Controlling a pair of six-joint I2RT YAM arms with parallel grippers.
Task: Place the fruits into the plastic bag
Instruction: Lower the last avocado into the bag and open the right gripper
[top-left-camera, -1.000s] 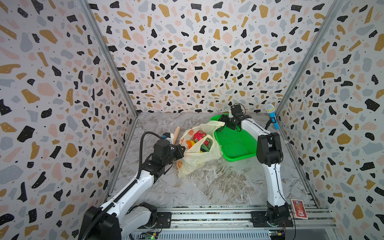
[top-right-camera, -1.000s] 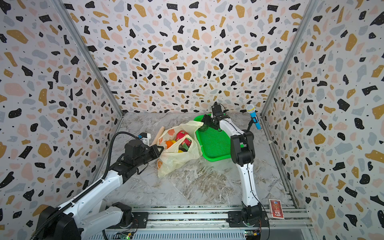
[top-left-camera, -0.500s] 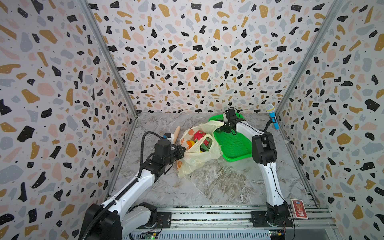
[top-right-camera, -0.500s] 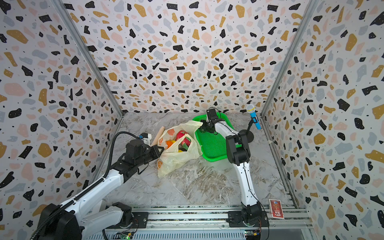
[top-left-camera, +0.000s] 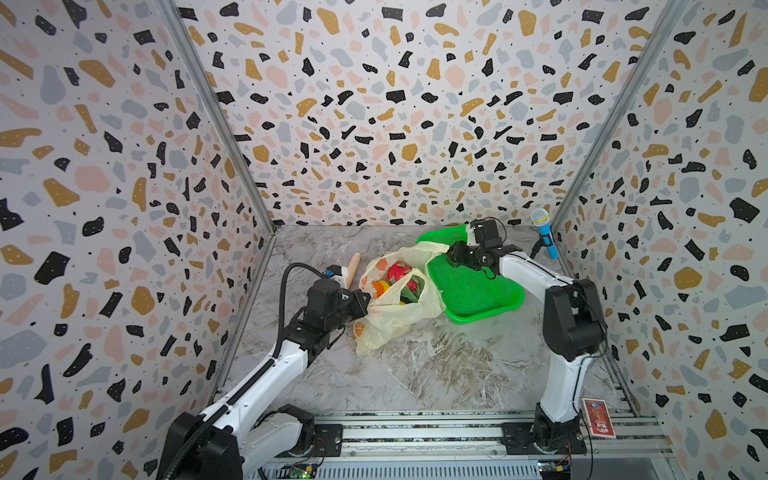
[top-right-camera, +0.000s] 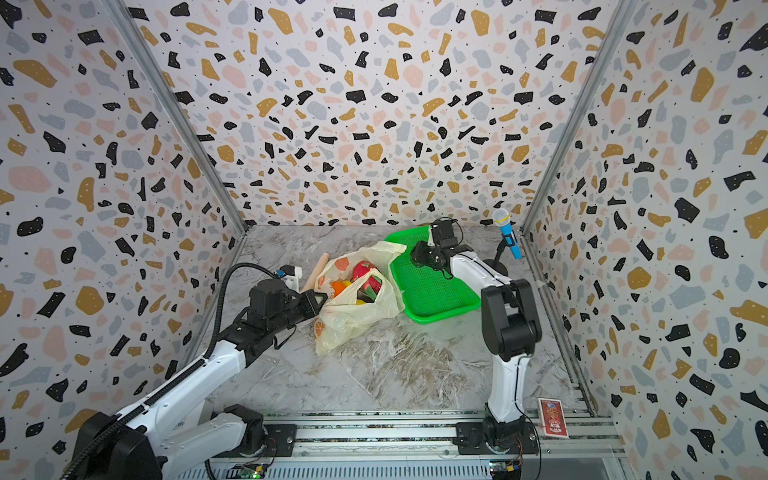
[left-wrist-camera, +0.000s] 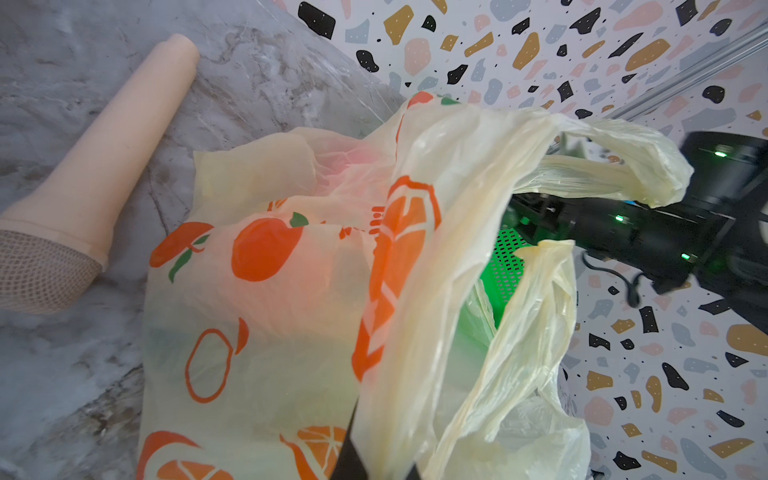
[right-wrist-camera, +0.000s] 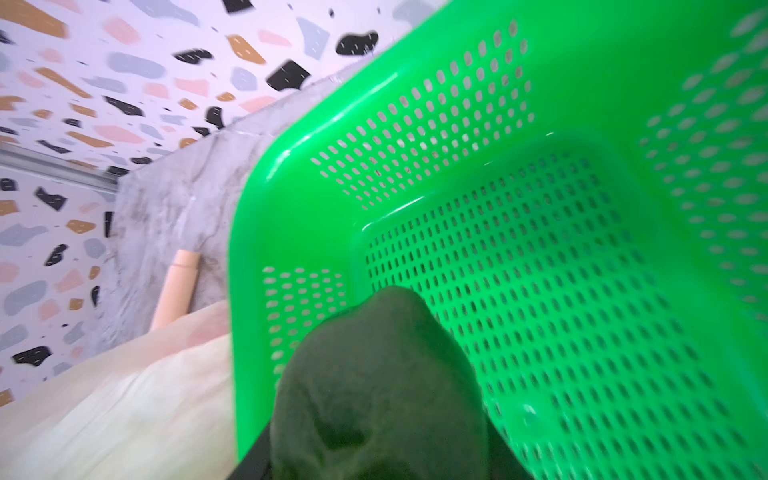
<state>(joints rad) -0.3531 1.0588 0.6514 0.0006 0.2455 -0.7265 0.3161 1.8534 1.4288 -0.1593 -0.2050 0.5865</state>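
Left gripper (top-left-camera: 360, 300): pinched shut on the bag (top-left-camera: 395, 320) at its near rim, so you hold the mouth up and open.
Right gripper (top-left-camera: 453, 257): closed round an avocado (right-wrist-camera: 374, 386), over the basket (top-left-camera: 482, 291) touching the bag's right side.
Key relation: from the avocado the bag's mouth lies close by, to your left. Your left arm is the nearer.
Avocado: dark green, matt, pear-shaped, with the narrow end pointing out ahead of the jaws.
Bag: thin, crinkled and pale yellow with orange prints. The dragon fruit (top-left-camera: 399, 270) and other fruits are already inside.
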